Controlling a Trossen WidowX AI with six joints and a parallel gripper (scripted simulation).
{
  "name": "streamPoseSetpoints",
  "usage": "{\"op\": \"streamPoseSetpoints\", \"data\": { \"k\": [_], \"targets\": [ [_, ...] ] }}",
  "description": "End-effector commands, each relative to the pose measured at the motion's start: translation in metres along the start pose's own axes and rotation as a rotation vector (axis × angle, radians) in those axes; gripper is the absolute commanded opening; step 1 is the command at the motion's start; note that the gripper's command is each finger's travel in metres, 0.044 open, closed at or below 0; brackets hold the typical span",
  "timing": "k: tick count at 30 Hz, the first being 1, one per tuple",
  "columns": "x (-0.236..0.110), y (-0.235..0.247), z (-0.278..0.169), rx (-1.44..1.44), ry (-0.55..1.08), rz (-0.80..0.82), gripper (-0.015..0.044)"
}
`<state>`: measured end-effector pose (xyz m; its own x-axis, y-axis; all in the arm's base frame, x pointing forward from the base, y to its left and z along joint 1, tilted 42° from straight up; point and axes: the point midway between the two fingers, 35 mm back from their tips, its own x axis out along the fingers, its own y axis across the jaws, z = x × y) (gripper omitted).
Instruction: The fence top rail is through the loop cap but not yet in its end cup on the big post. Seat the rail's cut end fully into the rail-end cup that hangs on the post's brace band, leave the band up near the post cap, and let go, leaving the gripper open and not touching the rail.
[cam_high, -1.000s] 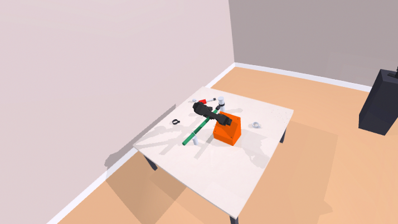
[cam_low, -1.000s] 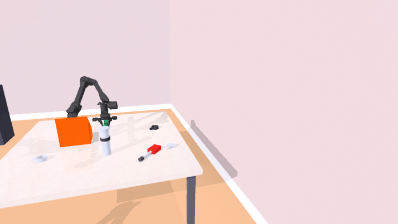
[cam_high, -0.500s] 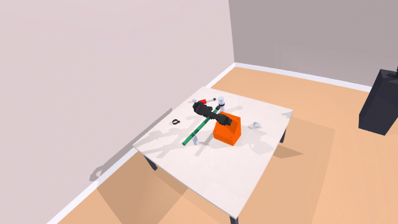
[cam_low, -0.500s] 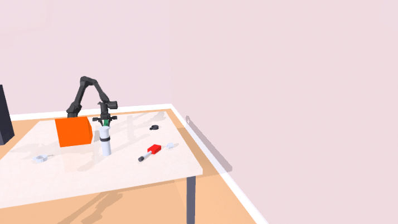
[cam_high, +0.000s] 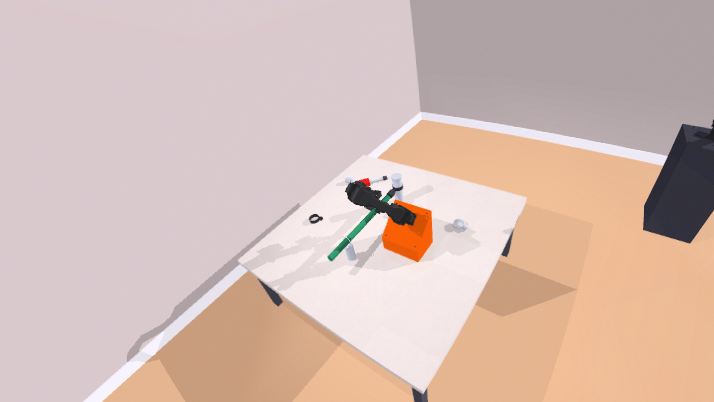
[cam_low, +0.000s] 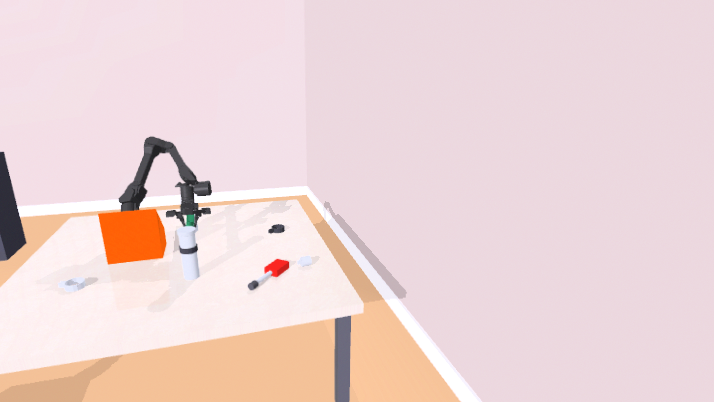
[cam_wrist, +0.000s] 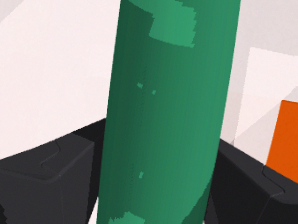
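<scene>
The green rail (cam_high: 350, 234) (cam_low: 190, 220) (cam_wrist: 165, 100) runs slantwise above the table. Near its outer end it passes through the thin loop cap on the short post (cam_high: 351, 253). Its other end meets the black rail-end cup (cam_high: 392, 193) at the big post (cam_high: 396, 178) (cam_low: 189, 265); how deep it sits I cannot tell. The black brace band (cam_high: 397, 188) (cam_low: 188, 250) is around the post a little below its cap. My gripper (cam_low: 190, 219) (cam_wrist: 154, 133) is shut on the rail from above, with a finger on each side. In the exterior view the post hides the cup and most of the rail.
An orange block (cam_high: 406, 235) (cam_low: 131, 237) (cam_wrist: 286, 137) stands beside the rail, near the arm's base. A red tool (cam_high: 364, 182) (cam_low: 277, 267), a small white piece (cam_high: 348, 179) (cam_low: 305, 261), a black ring (cam_high: 312, 222) (cam_low: 278, 232) and a white ring (cam_high: 455, 227) (cam_low: 75, 289) lie around.
</scene>
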<state>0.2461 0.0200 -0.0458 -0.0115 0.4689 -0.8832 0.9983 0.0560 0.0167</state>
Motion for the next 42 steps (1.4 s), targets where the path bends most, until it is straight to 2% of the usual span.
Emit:
{"op": "streamPoseSetpoints", "data": {
  "k": [1,11,42],
  "targets": [
    [-0.001,0.002,0.007,0.004,-0.011,0.007,0.0],
    [0.005,0.0,0.02,0.001,-0.003,0.001,0.0],
    [0.005,0.0,0.02,0.001,-0.003,0.001,0.0]
  ]
}}
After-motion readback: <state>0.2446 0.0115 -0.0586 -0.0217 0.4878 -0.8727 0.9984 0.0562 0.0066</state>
